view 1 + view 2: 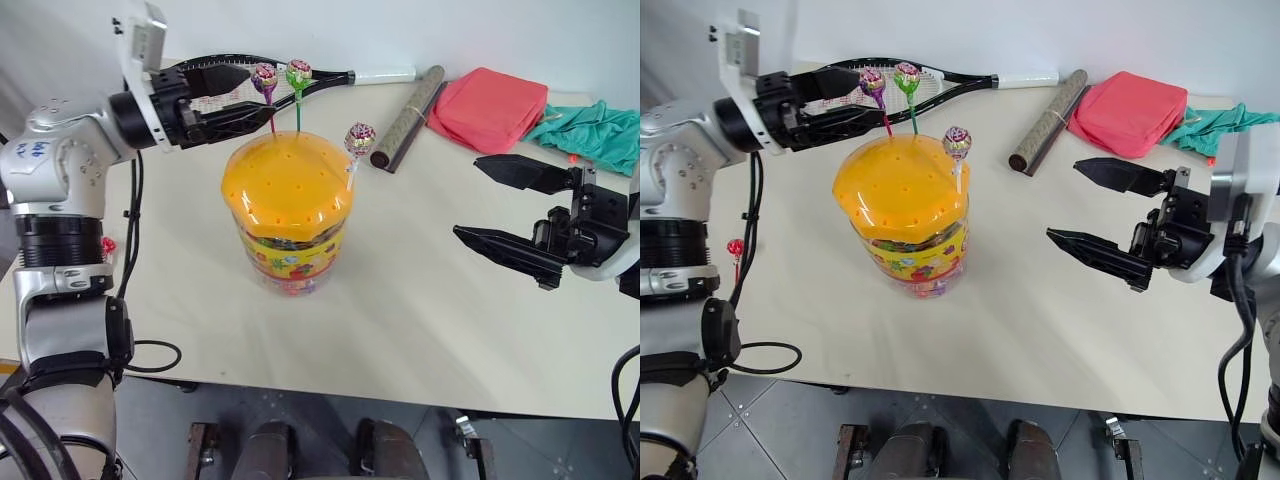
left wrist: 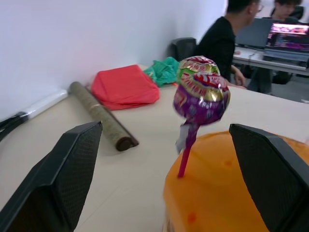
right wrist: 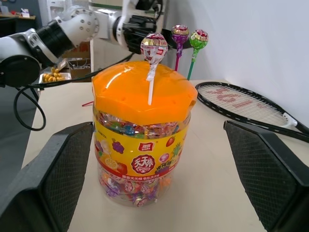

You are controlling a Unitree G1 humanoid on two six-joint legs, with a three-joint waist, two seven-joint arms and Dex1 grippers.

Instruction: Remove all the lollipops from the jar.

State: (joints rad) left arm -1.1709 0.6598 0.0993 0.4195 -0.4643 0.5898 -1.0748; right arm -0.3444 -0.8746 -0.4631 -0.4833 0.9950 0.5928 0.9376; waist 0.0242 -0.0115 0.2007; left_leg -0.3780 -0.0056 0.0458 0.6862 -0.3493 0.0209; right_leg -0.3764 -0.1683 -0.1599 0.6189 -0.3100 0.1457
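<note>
Standing on the table: the jar (image 1: 288, 225) is sitting upright on the pale table (image 1: 430, 300), its orange lid (image 1: 287, 185) closed.
Lollipops in lid: the purple-pink lollipop (image 1: 265, 78) and the green lollipop (image 1: 298, 72) are standing side by side at the lid's 12 o'clock edge; the maroon-patterned lollipop (image 1: 360, 138) on its white stick is rising at about 2 o'clock.
Red lollipop: it is lying on the table at the jar's 9 o'clock, well apart, by the left arm (image 1: 735, 247).
Left gripper (image 1: 245, 100): its jaws are spreading wide and gripping nothing, reaching in from 10 o'clock with the purple-pink lollipop just ahead of the fingertips.
Right gripper (image 1: 478, 202): it is hovering at the jar's 3 o'clock, well apart, jaws gaping fully and empty.
Far edge: a racket (image 1: 330, 78), a rolled tube (image 1: 408, 118), a red pouch (image 1: 490, 108) and a teal cloth (image 1: 595, 130) are lying from 12 to 2 o'clock.
</note>
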